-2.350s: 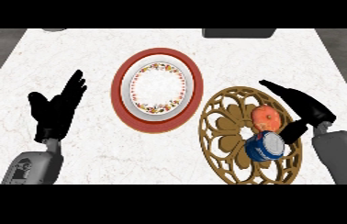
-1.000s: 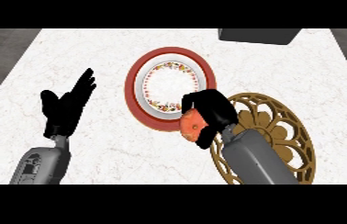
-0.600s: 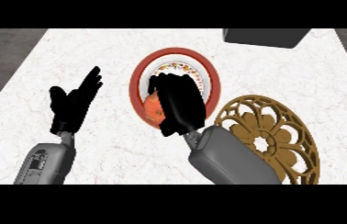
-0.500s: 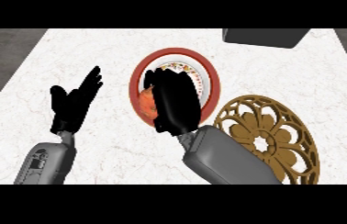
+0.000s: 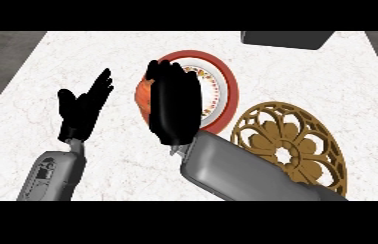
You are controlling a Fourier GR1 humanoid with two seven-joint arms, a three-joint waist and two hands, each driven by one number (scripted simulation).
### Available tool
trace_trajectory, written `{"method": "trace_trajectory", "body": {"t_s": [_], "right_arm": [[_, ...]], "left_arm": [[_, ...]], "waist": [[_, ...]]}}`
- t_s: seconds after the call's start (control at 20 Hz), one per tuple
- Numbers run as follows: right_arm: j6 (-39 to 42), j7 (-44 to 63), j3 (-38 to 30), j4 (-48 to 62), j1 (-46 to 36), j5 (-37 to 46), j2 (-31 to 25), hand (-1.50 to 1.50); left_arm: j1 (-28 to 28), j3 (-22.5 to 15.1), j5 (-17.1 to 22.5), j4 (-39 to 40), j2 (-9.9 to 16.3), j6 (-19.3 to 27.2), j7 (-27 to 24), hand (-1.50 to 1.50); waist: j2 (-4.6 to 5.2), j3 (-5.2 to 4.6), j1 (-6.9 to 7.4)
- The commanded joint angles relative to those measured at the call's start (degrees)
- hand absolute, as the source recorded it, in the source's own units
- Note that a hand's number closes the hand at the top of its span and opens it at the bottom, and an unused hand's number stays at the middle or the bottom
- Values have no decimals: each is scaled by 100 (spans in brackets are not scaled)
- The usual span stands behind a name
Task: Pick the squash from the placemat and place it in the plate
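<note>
A white marbled counter [image 5: 295, 63] carries a dark box [image 5: 286, 39], perhaps an appliance.

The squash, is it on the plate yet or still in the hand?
Cannot tell. The right hand hides most of the squash over the plate's left rim.

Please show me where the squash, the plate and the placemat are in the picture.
squash [image 5: 142, 94], head view, its orange left side beside the right hand.
plate [image 5: 226, 79], head view, its red rim at the right.
placemat [image 5: 291, 148], head view, its golden centre flower.

- You have one view only, from the head, looking steeply down on the counter [image 5: 310, 68].
- Both forearms enter from its lower edge.
</note>
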Motion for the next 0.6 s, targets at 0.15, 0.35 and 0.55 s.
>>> {"method": "trace_trajectory", "body": {"t_s": [0.15, 0.35, 0.55], "right_arm": [[-972, 1277, 104, 722, -293, -8, 43, 150], [-1524, 726, -89, 1520, -267, -201, 43, 150], [-974, 581, -154, 1883, -574, -722, 43, 150]], "left_arm": [[-64, 246, 126, -55, 183, -22, 180, 0], [261, 243, 174, -142, 168, -136, -112, 0], [246, 273, -30, 62, 97, 111, -238, 0]], "waist": [[-6, 12, -217], [26, 13, -238], [9, 11, -385]]}}
